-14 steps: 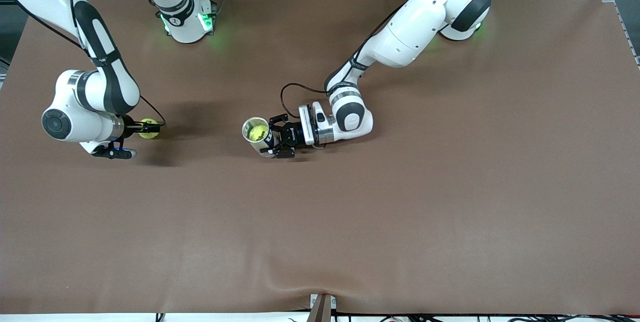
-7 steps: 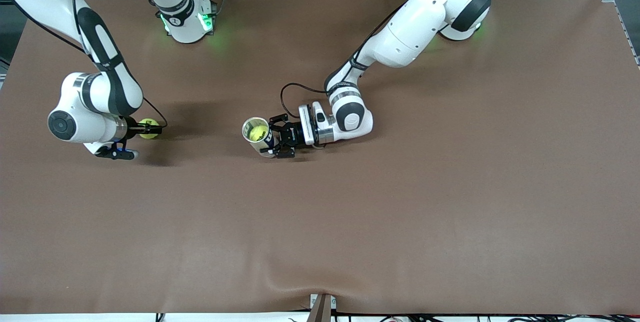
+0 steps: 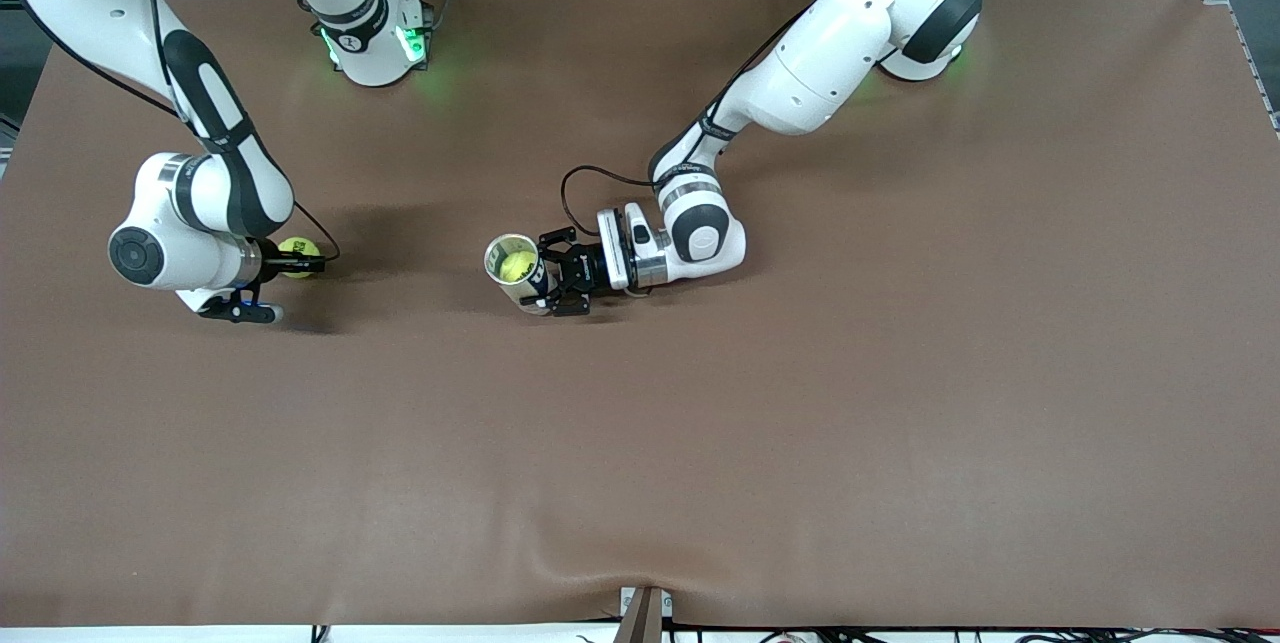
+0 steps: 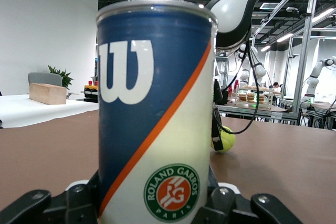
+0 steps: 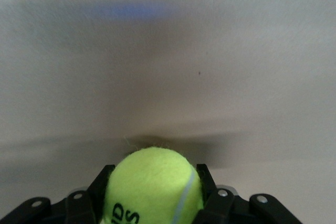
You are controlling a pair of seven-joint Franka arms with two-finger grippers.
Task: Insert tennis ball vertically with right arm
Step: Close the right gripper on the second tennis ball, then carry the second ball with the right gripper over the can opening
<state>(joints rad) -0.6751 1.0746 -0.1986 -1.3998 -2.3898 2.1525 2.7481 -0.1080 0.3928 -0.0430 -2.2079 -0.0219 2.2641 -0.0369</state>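
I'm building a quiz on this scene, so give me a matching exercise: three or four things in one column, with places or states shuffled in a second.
Column one:
1. blue-and-white cylindrical tennis ball can
2. yellow felt tennis ball near the right arm's end
3. second yellow tennis ball
4. brown table cover

Column two:
A. inside the can
B. clamped upright by the left gripper
C. gripped by the right gripper
D. lies under everything

Pairs: 1-B, 2-C, 3-A, 4-D

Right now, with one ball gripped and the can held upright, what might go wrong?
The right claw pinches the round tennis ball at its sides, so it might slip out during the lift. The can in the left claw already has a ball inside, and its mouth looks narrow, so a slight misalignment could hit the rim.
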